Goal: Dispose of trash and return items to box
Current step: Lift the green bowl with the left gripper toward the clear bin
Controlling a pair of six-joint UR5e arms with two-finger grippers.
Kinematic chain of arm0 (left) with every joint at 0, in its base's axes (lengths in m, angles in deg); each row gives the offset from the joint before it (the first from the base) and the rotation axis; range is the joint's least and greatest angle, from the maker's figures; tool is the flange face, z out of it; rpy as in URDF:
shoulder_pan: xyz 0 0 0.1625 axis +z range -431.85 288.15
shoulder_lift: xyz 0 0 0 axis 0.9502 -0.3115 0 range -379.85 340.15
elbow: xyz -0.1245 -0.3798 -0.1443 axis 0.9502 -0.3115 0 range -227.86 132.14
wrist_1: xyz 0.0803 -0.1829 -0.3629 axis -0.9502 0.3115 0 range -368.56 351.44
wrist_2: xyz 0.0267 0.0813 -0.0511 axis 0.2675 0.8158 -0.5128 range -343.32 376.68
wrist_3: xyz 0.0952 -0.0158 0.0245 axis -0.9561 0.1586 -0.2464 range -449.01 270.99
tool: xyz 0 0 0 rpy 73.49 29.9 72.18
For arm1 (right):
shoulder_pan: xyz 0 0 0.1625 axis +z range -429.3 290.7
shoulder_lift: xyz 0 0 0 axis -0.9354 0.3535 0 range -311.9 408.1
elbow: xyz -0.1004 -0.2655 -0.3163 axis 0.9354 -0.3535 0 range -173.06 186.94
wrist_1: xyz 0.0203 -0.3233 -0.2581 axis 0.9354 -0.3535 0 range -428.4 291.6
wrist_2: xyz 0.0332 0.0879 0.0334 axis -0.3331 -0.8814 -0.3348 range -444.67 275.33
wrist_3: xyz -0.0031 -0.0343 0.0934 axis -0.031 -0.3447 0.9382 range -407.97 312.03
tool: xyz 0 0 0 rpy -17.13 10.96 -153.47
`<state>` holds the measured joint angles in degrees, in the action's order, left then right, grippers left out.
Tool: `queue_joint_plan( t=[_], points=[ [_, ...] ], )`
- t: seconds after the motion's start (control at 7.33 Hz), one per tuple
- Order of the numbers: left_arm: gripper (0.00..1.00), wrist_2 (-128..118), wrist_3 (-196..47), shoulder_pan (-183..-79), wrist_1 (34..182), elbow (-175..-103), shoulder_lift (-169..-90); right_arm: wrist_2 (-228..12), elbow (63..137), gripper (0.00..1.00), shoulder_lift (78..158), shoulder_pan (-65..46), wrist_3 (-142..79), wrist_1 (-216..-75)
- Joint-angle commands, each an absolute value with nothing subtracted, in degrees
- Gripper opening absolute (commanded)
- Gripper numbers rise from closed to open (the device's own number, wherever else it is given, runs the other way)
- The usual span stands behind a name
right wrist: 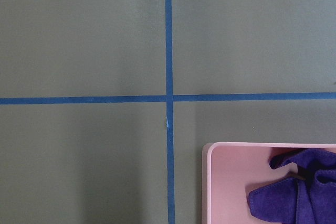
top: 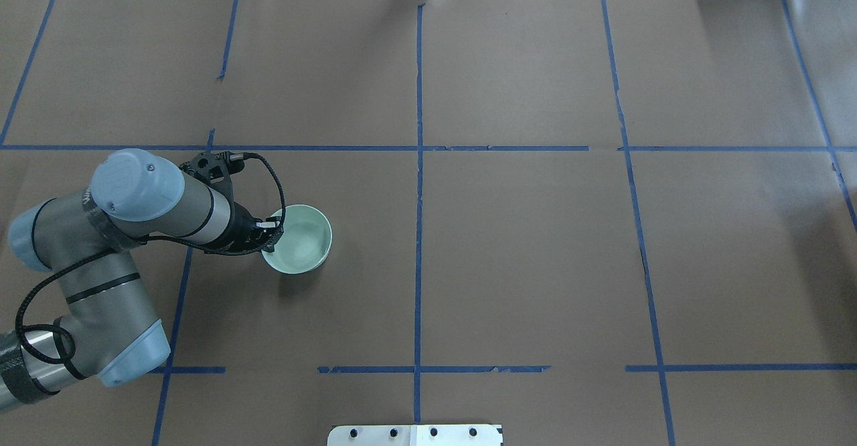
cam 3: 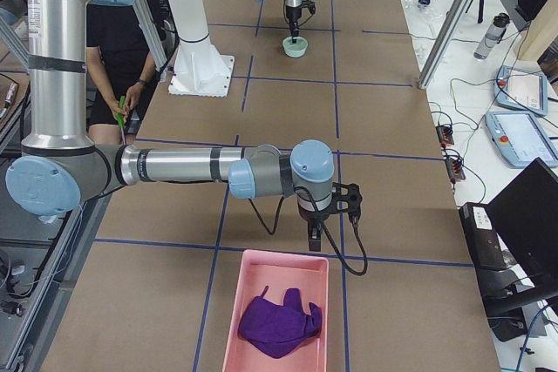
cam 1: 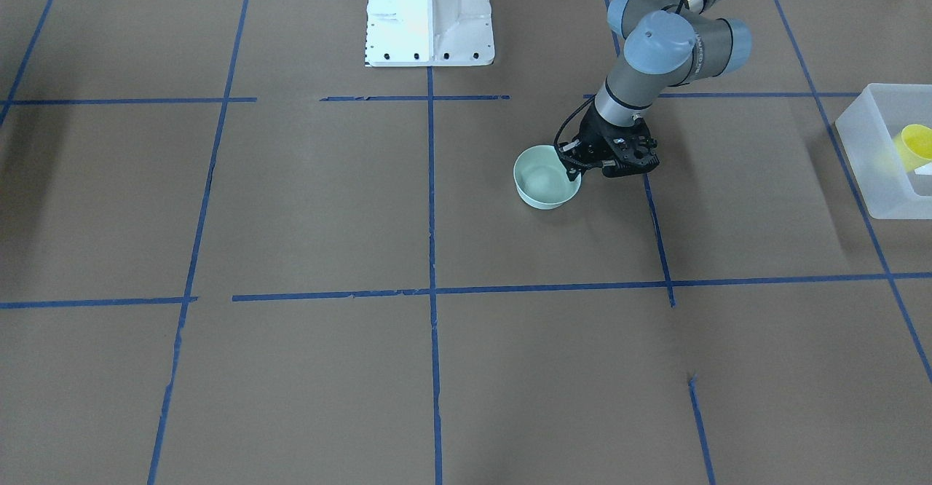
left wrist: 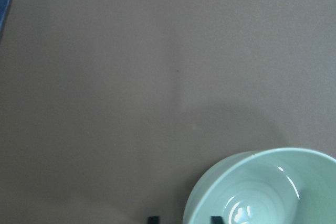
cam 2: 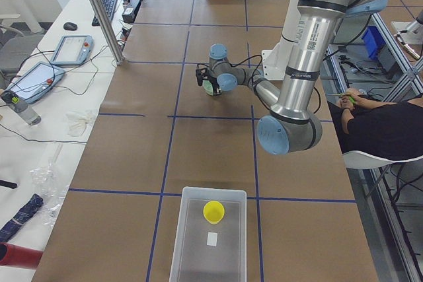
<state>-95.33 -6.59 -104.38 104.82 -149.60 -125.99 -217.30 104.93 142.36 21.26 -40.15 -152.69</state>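
Observation:
A pale mint-green bowl [cam 1: 542,179] [top: 301,238] [left wrist: 273,192] stands upright on the brown table. My left gripper [cam 1: 572,167] [top: 271,230] [left wrist: 184,219] is closing, and its fingertips [left wrist: 153,219] straddle the bowl's near rim, one outside and one inside. The yellow cup [cam 1: 916,143] [cam 2: 213,211] lies in the frosted-white box [cam 1: 866,150] [cam 2: 192,249] at the table's left end. My right gripper [cam 3: 314,234] hovers just before a pink tray [cam 3: 237,320] [right wrist: 210,182]. It shows only in the exterior right view, so I cannot tell whether it is open or shut.
A purple cloth [cam 3: 279,320] [right wrist: 294,192] lies in the pink tray. The white robot base [cam 1: 429,12] stands at the table's robot side. A seated person [cam 2: 377,123] is beside the table. A metal pole [cam 2: 99,11] stands at the far edge.

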Motion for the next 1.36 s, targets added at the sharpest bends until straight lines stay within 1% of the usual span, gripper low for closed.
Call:
queue_joint_plan(
  t=[0.0, 0.14, 0.27, 0.55, 0.82, 1.09, 1.23],
  points=[
    [0.0, -95.91, -6.48, -105.24, 102.64, -156.87, -123.15, -217.3, 104.93, 1.0, 142.4, 21.23, -40.06, -152.6],
    [0.0, -96.61, -7.18, -107.33, 98.35, -163.11, -120.43, -217.3, 104.93, 1.0, 142.4, 21.23, -39.98, -152.6],
    [0.0, -98.79, -7.53, -112.4, 95.53, -164.13, -121.01, -217.3, 104.93, 1.0, 142.4, 21.32, -40.06, -152.6],
    [0.0, -102.14, -15.75, -118.23, 94.8, -163.97, -120.32, -217.82, 104.5, 1.0, 142.4, 21.14, -39.89, -152.86],
    [0.0, -103.02, -24.53, -123.85, 90.69, -163.96, -120.22, -222.64, 104.23, 1.0, 142.4, 21.14, -40.06, -152.69],
    [0.0, -105.92, -38.84, -131.31, 85.5, -163.0, -119.79, -222.75, 104.23, 1.0, 142.4, 19.04, -40.15, -152.86],
    [0.0, -106.02, -44.91, -134.74, 84.35, -162.65, -118.13, -222.83, 104.23, 1.0, 142.4, 18.6, -39.98, -152.86]
  ],
)
